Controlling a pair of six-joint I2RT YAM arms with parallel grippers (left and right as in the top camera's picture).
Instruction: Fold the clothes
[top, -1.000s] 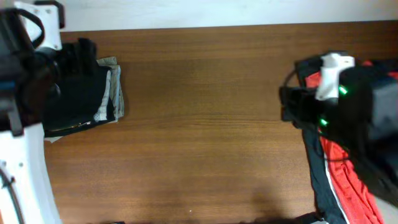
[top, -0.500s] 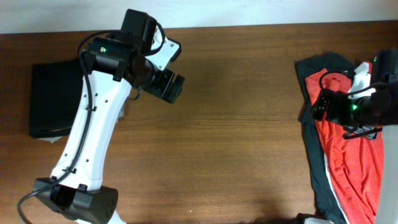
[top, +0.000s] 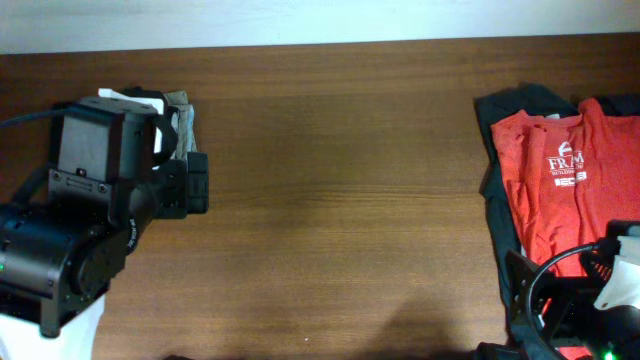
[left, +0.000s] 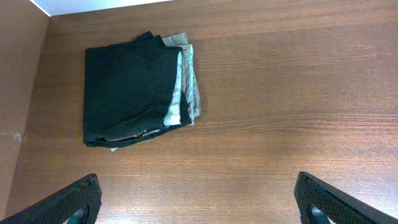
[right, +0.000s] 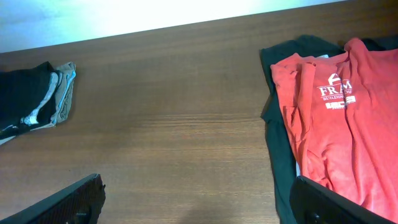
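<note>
A red T-shirt (top: 565, 190) with white print lies spread on top of a dark garment (top: 497, 215) at the table's right edge; it also shows in the right wrist view (right: 339, 118). A folded stack of clothes, black on top with grey and tan under it (left: 134, 87), lies at the far left, mostly hidden under my left arm in the overhead view (top: 180, 115). My left gripper (left: 199, 202) is open and empty above bare table. My right gripper (right: 196, 199) is open and empty, high above the table left of the red shirt.
The wooden table (top: 340, 190) runs between the two piles. My left arm's body (top: 90, 230) covers the left front corner and my right arm (top: 590, 310) the right front corner. A pale wall runs along the back edge.
Both arms have pulled back toward the front of the table. The left arm is over the folded stack. The right arm left the red shirt, which now lies partly uncovered.
</note>
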